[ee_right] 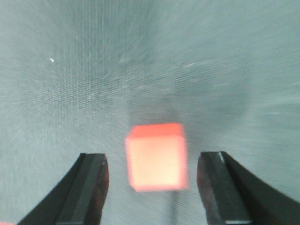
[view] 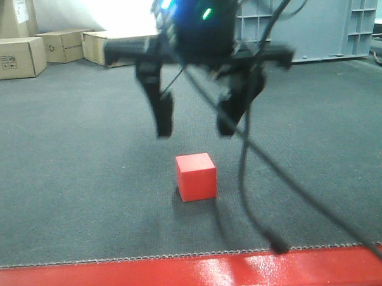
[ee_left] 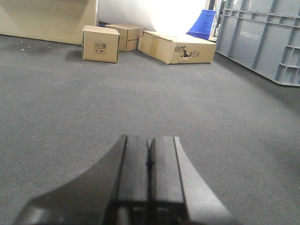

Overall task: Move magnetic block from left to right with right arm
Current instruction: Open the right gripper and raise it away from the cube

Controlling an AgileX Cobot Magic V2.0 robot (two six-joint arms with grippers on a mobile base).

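Right gripper [view: 193,124] hangs spread wide above magnetic block [view: 196,176] at frame centre; an off-centre descent could knock it aside.

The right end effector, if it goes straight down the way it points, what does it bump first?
Probably the magnetic block. The right end effector hangs open above it, and the wrist view shows the cube between the fingers, so they may straddle it and reach the mat.
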